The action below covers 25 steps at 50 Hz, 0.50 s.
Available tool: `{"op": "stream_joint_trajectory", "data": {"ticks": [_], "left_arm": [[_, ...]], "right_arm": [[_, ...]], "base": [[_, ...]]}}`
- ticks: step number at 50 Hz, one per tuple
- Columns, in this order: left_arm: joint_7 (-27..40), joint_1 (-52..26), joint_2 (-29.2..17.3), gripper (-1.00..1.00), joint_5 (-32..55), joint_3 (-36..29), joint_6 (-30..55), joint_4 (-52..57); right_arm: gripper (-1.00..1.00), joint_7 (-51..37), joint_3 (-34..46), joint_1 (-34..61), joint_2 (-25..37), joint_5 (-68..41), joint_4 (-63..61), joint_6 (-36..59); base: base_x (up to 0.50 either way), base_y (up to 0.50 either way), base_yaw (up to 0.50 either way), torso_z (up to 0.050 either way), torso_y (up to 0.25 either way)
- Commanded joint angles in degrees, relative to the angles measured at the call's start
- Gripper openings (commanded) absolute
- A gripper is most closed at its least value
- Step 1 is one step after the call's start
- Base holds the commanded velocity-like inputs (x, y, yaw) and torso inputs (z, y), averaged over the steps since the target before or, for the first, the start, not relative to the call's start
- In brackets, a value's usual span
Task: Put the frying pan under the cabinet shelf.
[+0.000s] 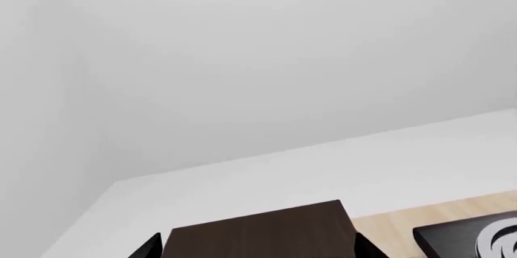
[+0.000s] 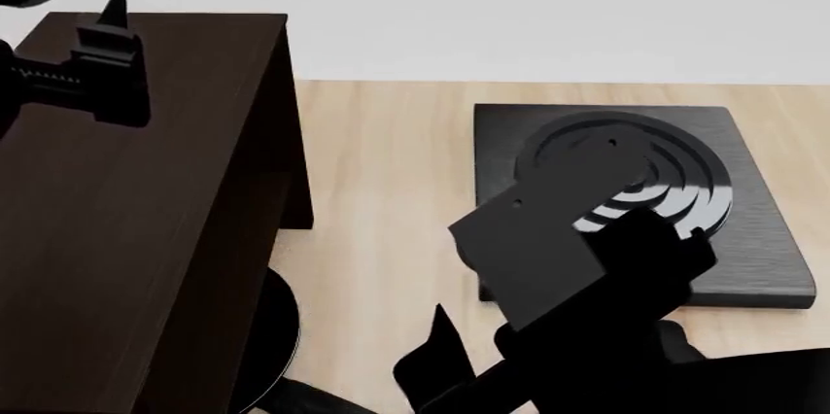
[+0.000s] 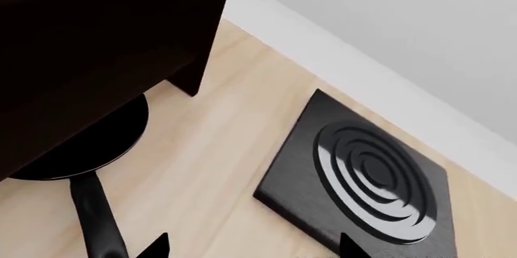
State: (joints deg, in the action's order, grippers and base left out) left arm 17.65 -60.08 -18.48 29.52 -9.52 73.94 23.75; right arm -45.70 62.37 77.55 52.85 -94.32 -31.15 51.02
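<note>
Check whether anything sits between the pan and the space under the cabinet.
Nothing visible does. The pan already lies partly beneath the cabinet, with its handle pointing out over bare wood table. The burner plate sits well off to the side. The space deeper under the cabinet is hidden.

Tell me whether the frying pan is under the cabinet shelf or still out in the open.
Mostly under: the frying pan sits beneath the cabinet shelf, with only part of its rim and its handle sticking out onto the wood.
</note>
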Motion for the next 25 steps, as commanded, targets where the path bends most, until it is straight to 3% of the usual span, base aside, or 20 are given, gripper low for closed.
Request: {"op": "stream_joint_trajectory", "data": {"ticks": [1,25], "left_arm": [[0.0,0.3,-0.1,1.00,0.2,-0.3,-0.6,-0.2],[0.7,1.1,-0.4,1.00,1.3,0.6,0.2,1.2]], "right_arm": [[1.00,-0.5,-0.4,0.5,0.6,-0.5,-0.1,0.1],[1.00,-2.4,-0.9,0.6,1.5,-1.6,-1.5,-0.5]], "base": [[0.00,0.00,0.00,0.000,0.000],[0.00,0.00,0.00,0.000,0.000]]}}
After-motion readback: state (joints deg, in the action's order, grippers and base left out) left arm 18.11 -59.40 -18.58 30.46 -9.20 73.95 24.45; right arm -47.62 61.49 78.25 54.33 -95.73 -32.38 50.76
